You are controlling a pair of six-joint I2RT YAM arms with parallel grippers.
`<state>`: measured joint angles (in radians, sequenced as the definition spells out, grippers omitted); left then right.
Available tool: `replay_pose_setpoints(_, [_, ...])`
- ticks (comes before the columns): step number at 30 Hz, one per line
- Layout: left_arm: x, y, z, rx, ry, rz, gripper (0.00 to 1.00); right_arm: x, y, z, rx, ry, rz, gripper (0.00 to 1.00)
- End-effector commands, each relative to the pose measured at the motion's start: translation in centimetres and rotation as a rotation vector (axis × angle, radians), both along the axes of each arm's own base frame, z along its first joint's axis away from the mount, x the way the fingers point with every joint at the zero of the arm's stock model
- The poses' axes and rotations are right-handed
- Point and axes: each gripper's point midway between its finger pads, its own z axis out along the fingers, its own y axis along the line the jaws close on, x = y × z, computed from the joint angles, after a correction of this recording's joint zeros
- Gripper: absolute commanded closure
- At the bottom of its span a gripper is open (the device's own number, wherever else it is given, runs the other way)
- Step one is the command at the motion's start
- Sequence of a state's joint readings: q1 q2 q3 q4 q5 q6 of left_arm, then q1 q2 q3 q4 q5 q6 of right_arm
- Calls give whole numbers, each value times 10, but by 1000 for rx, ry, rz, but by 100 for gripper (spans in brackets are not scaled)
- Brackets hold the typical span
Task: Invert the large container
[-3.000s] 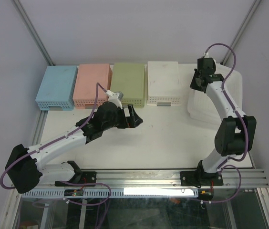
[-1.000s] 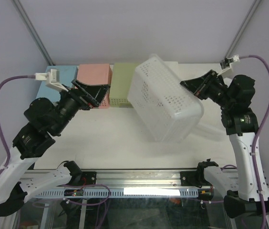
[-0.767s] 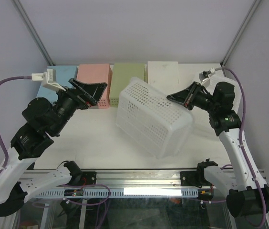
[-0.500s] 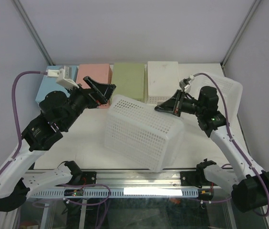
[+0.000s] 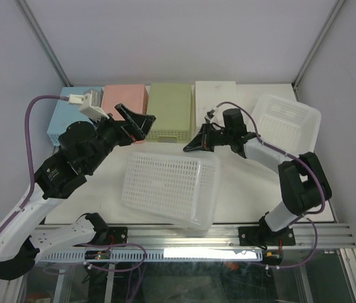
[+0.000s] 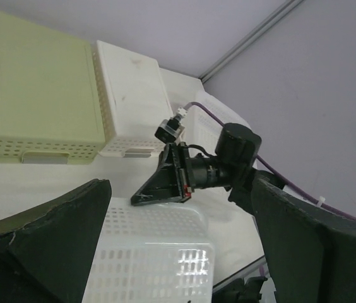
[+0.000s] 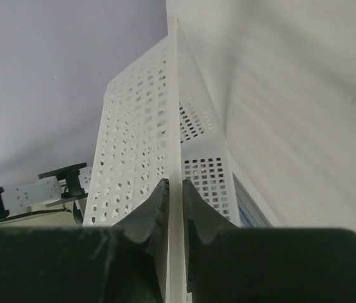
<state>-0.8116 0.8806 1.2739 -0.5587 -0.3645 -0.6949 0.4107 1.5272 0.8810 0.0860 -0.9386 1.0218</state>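
Noted a blue bin [image 5: 72,115] at the far left of the back row, bottom up. Found the left gripper [image 5: 136,118] raised just right of it, seen from above across the front edge of a pink bin [image 5: 124,104], fingers [image 6: 45,233] spread wide and holding nothing. Passed a green bin [image 5: 170,111] next in the row. Saw the large container [image 5: 168,188] at the near middle of the table [image 5: 244,180], perforated base facing up, open side down. Could not tell whether lying flat or slightly tipped. Saw a white bin [image 5: 216,104] behind it. Found the right gripper [image 5: 192,147] clamped on the rim at the large container's far right corner, thin wall pinched between both pads [image 7: 146,218]. Noted another white basket [image 5: 288,120] at far right, open side up.
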Motion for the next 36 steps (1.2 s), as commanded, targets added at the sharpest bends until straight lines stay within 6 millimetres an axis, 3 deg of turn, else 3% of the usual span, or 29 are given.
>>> replay_pose_setpoints(1, [-5,1,6,-30,-16,-16,1,15,31,3,-67,-155,84,100])
replay_pose_setpoints(6, [-2,-2,-5,-15,7,-11,1,43,64,-33,-197,-198,36,76])
replay_pose_setpoints(8, [-1,-3,-9,-8,14,-11,1,50,76,-38,-245,-218,34,59])
replay_pose_setpoints(11, [0,-4,-14,4,22,-8,1,62,73,-43,-387,-269,-1,39])
replay_pose_setpoints(15, [3,-11,-20,51,20,-38,1,76,41,-29,-543,-368,-110,24])
replay_pose_setpoints(18, [5,-24,-28,105,25,-95,1,77,8,-12,-647,-443,-182,20])
replay_pose_setpoints(20, [4,-36,-39,153,41,-151,1,73,-24,-4,-734,-475,-245,15])
replay_pose_setpoints(22, [5,-44,-57,214,80,-190,1,66,-70,-2,-831,-473,-337,12])
replay_pose_setpoints(25, [10,-46,-81,273,134,-180,1,40,-128,-4,-847,-434,-449,11])
replay_pose_setpoints(27, [15,-47,-87,291,148,-169,1,11,-142,-18,-816,-420,-447,12])
replay_pose_setpoints(32, [29,-55,-102,313,202,-133,1,-45,-106,-28,-572,-431,-316,27])
replay_pose_setpoints(36, [36,-53,-92,289,211,-84,1,-68,-61,-46,-453,-377,-231,58])
